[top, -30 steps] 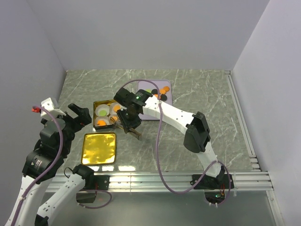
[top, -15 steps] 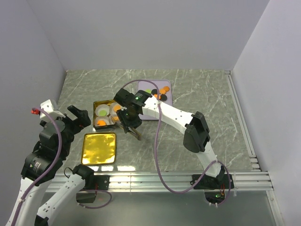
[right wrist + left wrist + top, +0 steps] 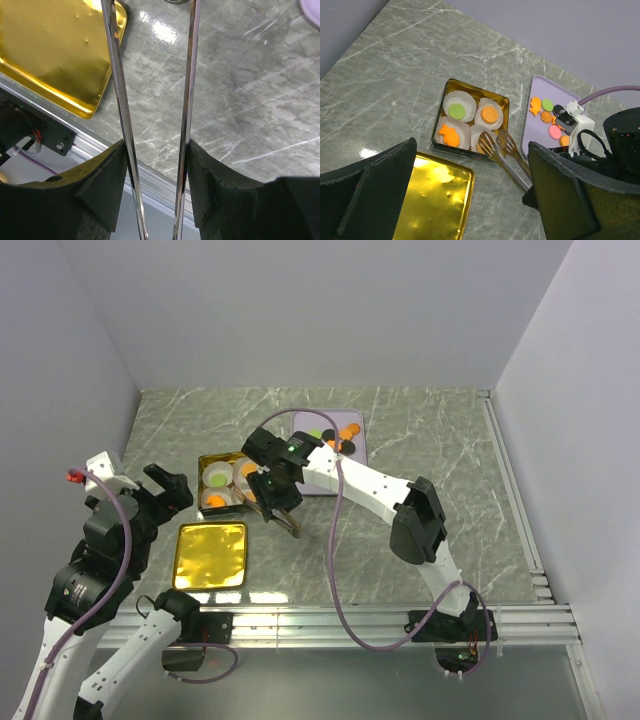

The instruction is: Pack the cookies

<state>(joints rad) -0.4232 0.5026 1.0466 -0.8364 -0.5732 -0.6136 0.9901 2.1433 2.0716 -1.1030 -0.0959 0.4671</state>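
Several cookies (image 3: pixel 547 118) in orange, green, pink and black lie on a purple tray (image 3: pixel 534 136) behind the arm (image 3: pixel 335 435). A gold tin (image 3: pixel 479 90) holds white paper cups with a green cookie (image 3: pixel 455 110), a round orange one (image 3: pixel 490 114) and an orange fish (image 3: pixel 448 135). My right gripper (image 3: pixel 155 155) is shut on metal tongs (image 3: pixel 506 154). The tong tips hover over the tin's front right cup, where an orange cookie (image 3: pixel 482 148) shows. My left gripper (image 3: pixel 470 192) hangs open and empty, high above the gold lid (image 3: pixel 432 205).
The gold lid (image 3: pixel 211 555) lies flat in front of the tin (image 3: pixel 203 458), near the table's front rail (image 3: pixel 100 150). Grey walls close in the left, back and right sides. A rail also runs along the right edge of the table (image 3: pixel 510 480).
The right gripper's fingers have eased apart and the two arms of the tongs have spread with them. The left arm shifted slightly early on, then stayed still.
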